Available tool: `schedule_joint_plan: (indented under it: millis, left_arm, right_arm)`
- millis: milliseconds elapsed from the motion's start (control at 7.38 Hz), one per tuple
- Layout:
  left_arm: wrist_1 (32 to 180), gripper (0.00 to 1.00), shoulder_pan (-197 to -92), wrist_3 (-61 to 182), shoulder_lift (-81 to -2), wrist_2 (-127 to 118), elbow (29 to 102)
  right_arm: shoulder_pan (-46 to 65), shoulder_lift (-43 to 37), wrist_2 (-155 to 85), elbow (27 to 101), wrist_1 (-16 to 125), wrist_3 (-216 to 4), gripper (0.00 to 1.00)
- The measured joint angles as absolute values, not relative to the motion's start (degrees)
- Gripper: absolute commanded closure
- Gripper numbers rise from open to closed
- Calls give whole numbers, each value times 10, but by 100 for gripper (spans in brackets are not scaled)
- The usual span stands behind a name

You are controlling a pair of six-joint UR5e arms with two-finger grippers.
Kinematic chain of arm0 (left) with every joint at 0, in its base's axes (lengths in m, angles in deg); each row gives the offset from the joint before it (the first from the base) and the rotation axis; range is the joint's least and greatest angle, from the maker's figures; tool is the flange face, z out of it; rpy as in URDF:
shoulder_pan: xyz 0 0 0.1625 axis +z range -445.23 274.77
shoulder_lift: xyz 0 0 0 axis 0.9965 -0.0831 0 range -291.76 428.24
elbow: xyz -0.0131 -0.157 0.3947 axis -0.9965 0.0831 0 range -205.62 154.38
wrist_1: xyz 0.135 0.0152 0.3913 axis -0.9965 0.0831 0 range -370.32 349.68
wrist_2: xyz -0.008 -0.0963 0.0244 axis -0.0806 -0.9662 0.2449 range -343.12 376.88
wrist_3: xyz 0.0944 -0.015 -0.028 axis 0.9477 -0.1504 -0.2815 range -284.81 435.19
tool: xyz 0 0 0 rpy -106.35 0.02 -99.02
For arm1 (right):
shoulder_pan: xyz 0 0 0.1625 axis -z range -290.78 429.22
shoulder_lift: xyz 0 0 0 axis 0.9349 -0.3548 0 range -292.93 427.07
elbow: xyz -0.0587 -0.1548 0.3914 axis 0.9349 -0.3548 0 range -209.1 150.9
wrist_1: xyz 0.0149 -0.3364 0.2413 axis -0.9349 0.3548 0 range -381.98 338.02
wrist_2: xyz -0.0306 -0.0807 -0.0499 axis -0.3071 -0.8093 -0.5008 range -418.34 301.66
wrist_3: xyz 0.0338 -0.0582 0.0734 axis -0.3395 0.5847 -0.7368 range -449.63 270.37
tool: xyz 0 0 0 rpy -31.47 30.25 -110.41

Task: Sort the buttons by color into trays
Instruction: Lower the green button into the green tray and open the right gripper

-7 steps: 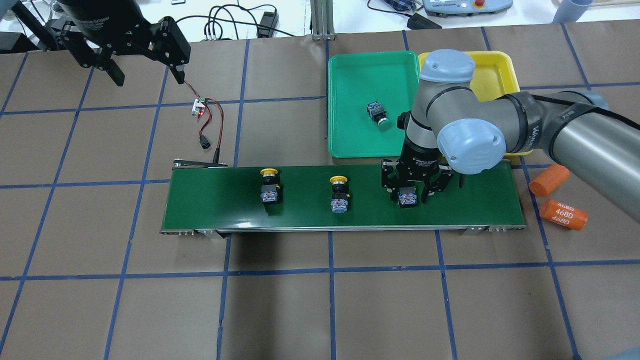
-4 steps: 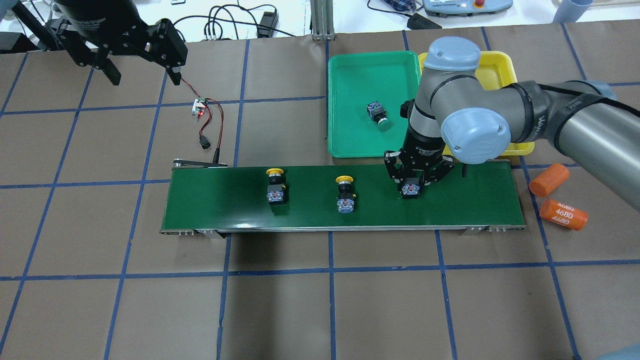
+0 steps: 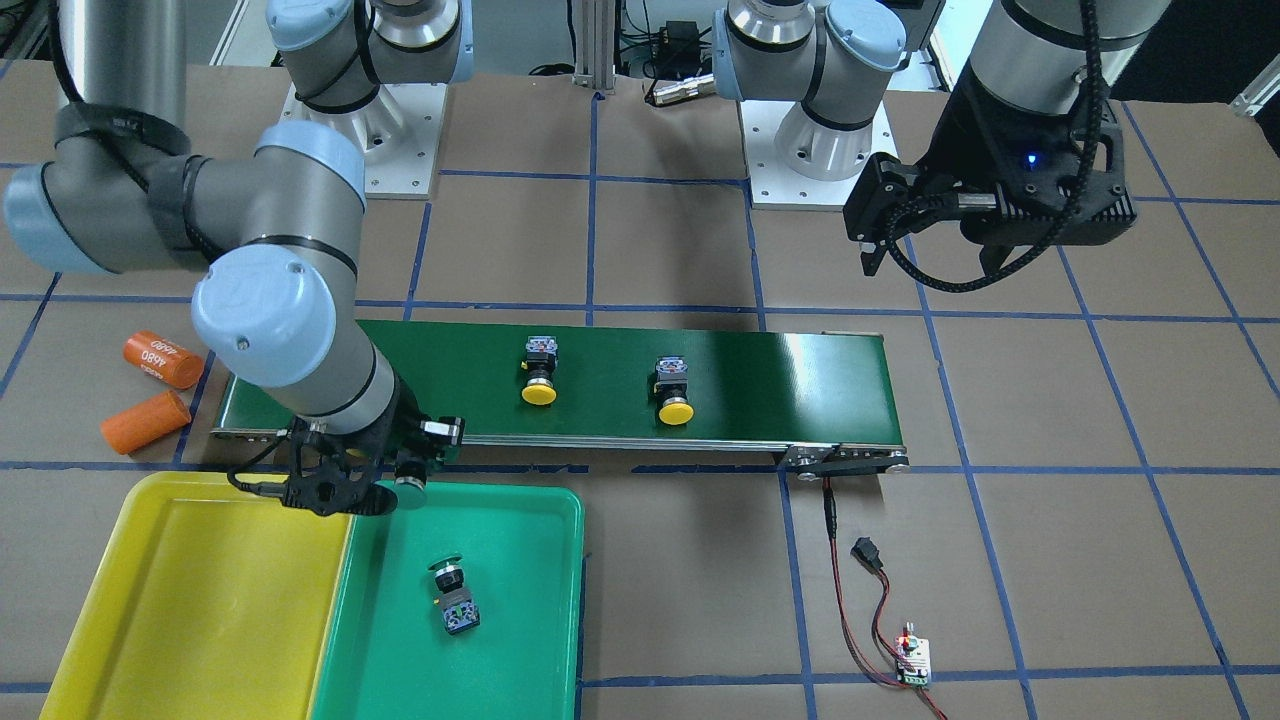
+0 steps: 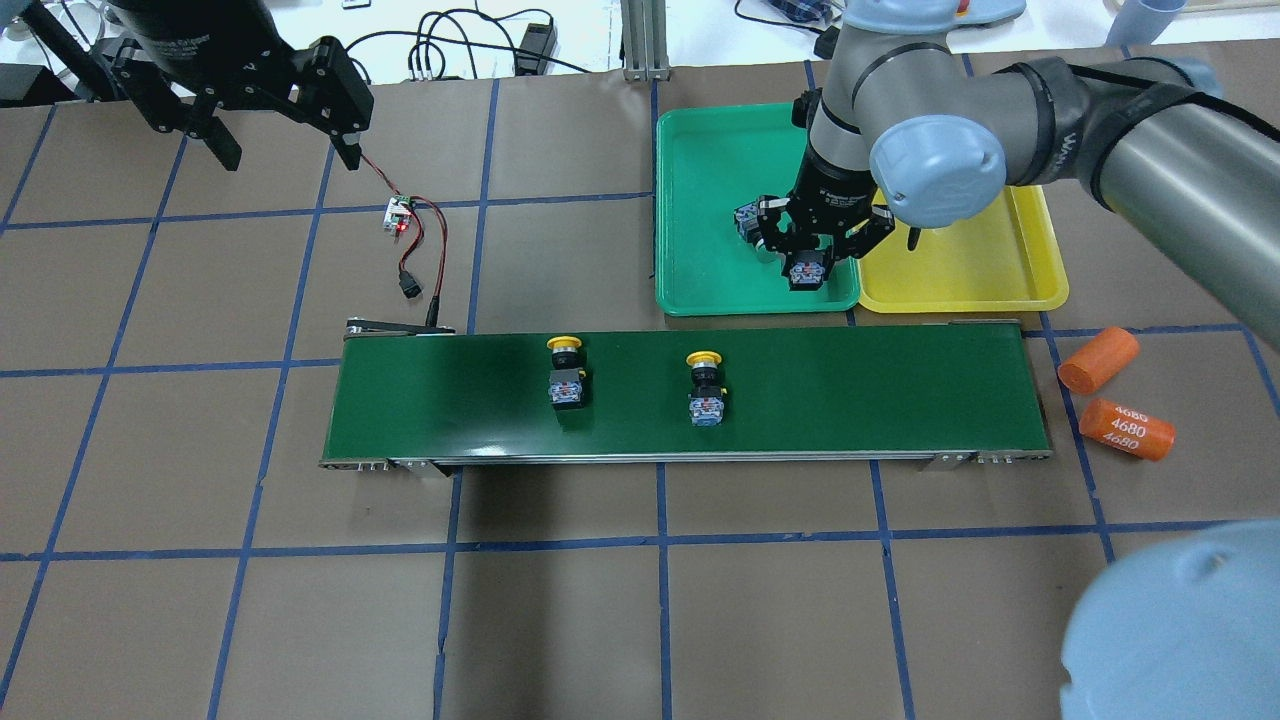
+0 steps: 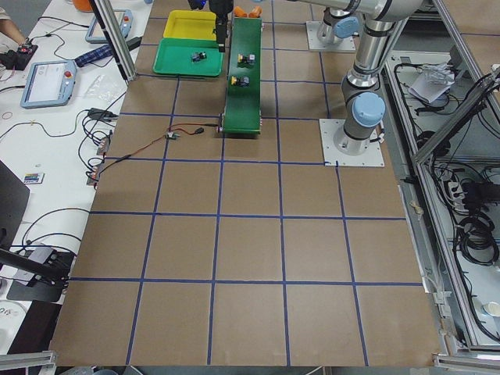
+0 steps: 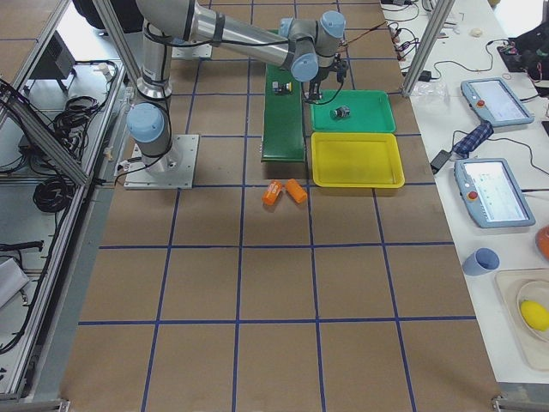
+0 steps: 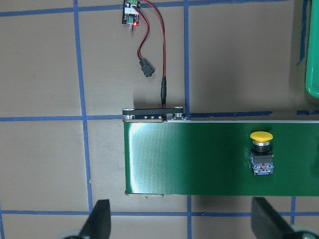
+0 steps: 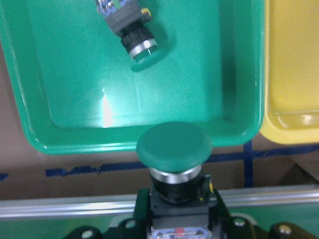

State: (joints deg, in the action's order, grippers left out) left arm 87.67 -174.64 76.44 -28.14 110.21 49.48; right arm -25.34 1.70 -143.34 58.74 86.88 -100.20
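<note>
**Overhead exterior.** The right gripper (image 4: 808, 262) is seen closed on the held green button (image 4: 807, 273), clear of the belt, at the green tray (image 4: 700, 150) on its edge nearest the conveyor belt (image 4: 880, 390). The second green button (image 4: 745, 220) lies in that tray, partly hidden behind the gripper. The yellow tray (image 4: 960, 270) is set touching the green one. The first yellow button (image 4: 566, 375) and the second yellow button (image 4: 706, 392) rest on the belt, caps toward the trays. The left gripper (image 4: 288, 150) is held off past the belt's other end, fingers spread wide and holding nothing. Two orange cylinders (image 4: 1098, 360) are noted beside the belt's end, and a small circuit board (image 4: 399, 213) with red and black wires lies near the left gripper.

**Exterior front-facing.** The right gripper is placed over the seam between the two trays, at their belt-side rims. The second green button lies on its side mid-tray.

**Exterior left, exterior right.** Items are too small for finger state to be read.

**Left wrist-mounted.** Two fingertips are shown far apart. The belt's end and one yellow button are seen below.

**Right wrist-mounted.** The held green button's body is clamped between the fingers, its cap over the green tray's near rim.
</note>
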Motion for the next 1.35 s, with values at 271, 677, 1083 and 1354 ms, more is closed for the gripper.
schedule_joint_plan:
  millis: [271, 677, 1083, 1354]
  left_arm:
    - [877, 0, -1747, 762, -282, 1101, 494]
    - [877, 0, -1747, 760, -281, 1098, 495]
    - [876, 0, -1747, 760, -282, 1098, 495]
    - [876, 0, -1747, 760, -281, 1098, 495]
  right_arm:
    - [-253, 80, -1448, 536, 921, -1000, 85]
    - [-250, 118, -1488, 531, 973, -983, 0]
    - [-240, 103, -1488, 533, 957, -972, 0]
    - [-239, 36, -1487, 560, 888, -973, 0]
